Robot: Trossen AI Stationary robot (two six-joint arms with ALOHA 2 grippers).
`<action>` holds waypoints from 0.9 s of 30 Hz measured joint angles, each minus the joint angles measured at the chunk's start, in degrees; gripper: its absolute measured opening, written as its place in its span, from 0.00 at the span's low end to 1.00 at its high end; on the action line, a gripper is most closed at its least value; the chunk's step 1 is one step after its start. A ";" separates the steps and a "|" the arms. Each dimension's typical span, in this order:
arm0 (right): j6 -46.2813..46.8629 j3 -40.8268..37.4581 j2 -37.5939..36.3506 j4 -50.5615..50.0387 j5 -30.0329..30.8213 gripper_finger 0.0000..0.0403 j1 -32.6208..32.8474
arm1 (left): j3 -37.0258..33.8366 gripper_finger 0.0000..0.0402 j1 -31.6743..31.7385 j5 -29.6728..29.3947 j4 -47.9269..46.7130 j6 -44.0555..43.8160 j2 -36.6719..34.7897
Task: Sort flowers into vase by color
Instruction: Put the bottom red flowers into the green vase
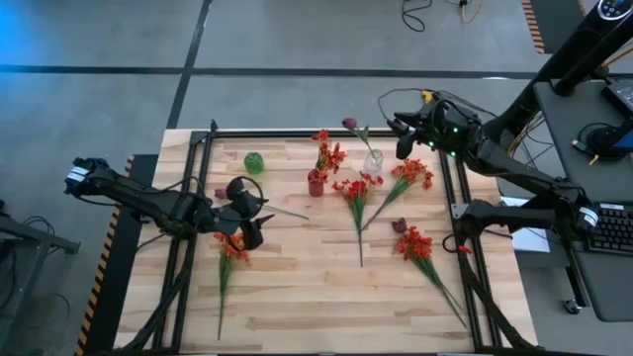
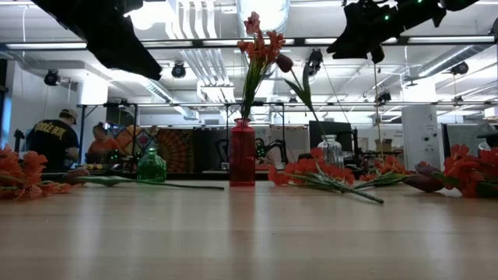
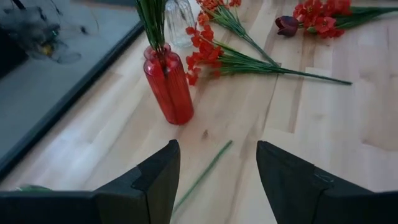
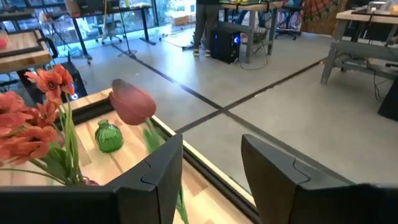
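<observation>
We see the flowers split between vases and tabletop. An orange-red bunch (image 1: 329, 153) stands in the red vase (image 1: 316, 183) near the table's middle, and a dark maroon bloom (image 1: 349, 125) leans out of the clear glass vase (image 1: 373, 162) just beside it. The green vase (image 1: 254, 162) stands apart to the left, with nothing visible in it. Loose stems lie flat on the wood: one red spray (image 1: 354, 190) beside the red vase, another (image 1: 410, 175) right of the clear vase, a third (image 1: 414, 243) near the right edge with a maroon bloom (image 1: 400, 225) by it, and one (image 1: 231, 247) at the left.

The right gripper (image 1: 403, 136) hangs above the table's far right corner, just beyond the maroon bloom; its fingers (image 4: 155, 174) stand parted with nothing between them.

The left gripper (image 1: 249, 216) sits well above the left side, fingers (image 3: 152, 180) spread and empty, above a thin green stalk (image 3: 205, 174) lying on the boards.
</observation>
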 joint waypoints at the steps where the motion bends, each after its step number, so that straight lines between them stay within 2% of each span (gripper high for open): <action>1: 0.41 0.02 -0.36 -0.55 0.00 0.39 0.00 | 0.00 0.48 0.00 1.16 -0.50 -1.46 0.00; 11: 0.96 0.02 -1.65 -5.78 -0.03 0.36 0.02 | -0.02 0.48 -0.01 13.55 -11.49 -18.73 0.00; 20: 2.10 0.09 -1.65 -6.61 -0.14 0.36 0.02 | -0.02 0.48 -0.17 29.12 -15.91 -30.75 0.06; 23: 3.04 0.09 -1.65 -7.08 -0.95 0.35 0.02 | -0.03 0.48 -0.83 34.33 -16.91 -32.89 0.45; 27: 4.80 0.12 -1.65 -6.91 -4.69 0.35 0.02 | -0.04 0.48 -1.67 37.54 -17.64 -36.52 1.26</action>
